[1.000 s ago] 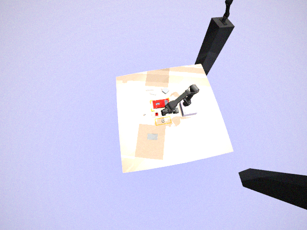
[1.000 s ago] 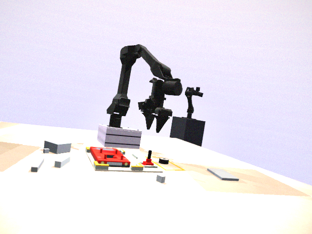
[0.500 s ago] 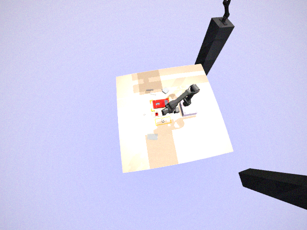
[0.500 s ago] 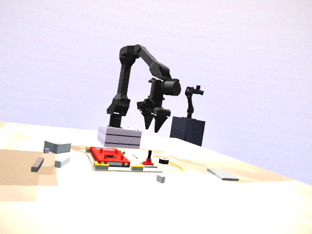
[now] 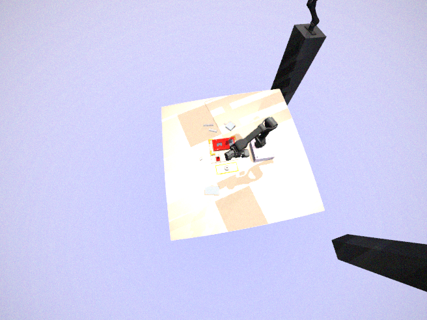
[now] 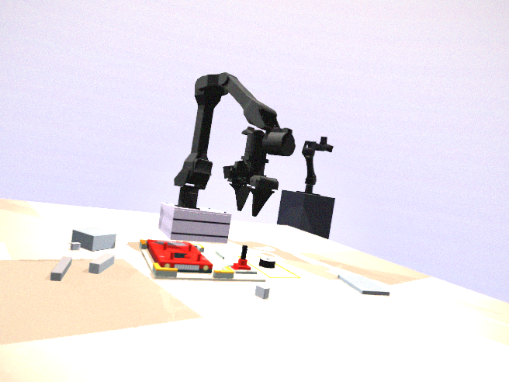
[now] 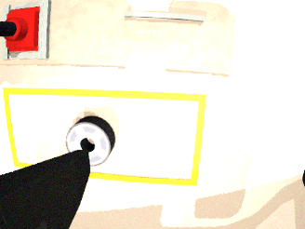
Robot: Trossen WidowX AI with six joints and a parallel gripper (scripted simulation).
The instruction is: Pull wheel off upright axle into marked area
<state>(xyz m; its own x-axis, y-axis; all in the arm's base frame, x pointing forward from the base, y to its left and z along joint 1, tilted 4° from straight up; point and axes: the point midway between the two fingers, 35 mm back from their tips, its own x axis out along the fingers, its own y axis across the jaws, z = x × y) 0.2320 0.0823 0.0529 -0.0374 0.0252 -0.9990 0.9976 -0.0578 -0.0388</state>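
Note:
The wheel (image 5: 226, 166) (image 6: 267, 262) (image 7: 100, 148), black with a pale spoked face, lies flat inside the yellow-outlined marked area (image 5: 216, 170) (image 6: 283, 277) (image 7: 201, 140). The upright black axle (image 6: 244, 251) (image 7: 6, 29) stands bare on its red base (image 5: 217, 159) (image 6: 241, 265) (image 7: 31, 34), outside the outline. My gripper (image 6: 247, 213) (image 7: 204, 168) is open and empty, high above the table and apart from the wheel. In the wrist view one fingertip overlaps the wheel's lower edge; the other finger barely shows at the right edge.
A red car body (image 5: 224, 144) (image 6: 158, 251) sits in its yellow-cornered fixture beside the axle. A flat grey plate (image 5: 211, 190) (image 6: 363, 284) lies beyond the marked area. A grey block (image 5: 230, 125) (image 6: 93, 239), two grey bars (image 6: 61, 268) (image 6: 102, 263) and a small cube (image 6: 262, 291) lie around.

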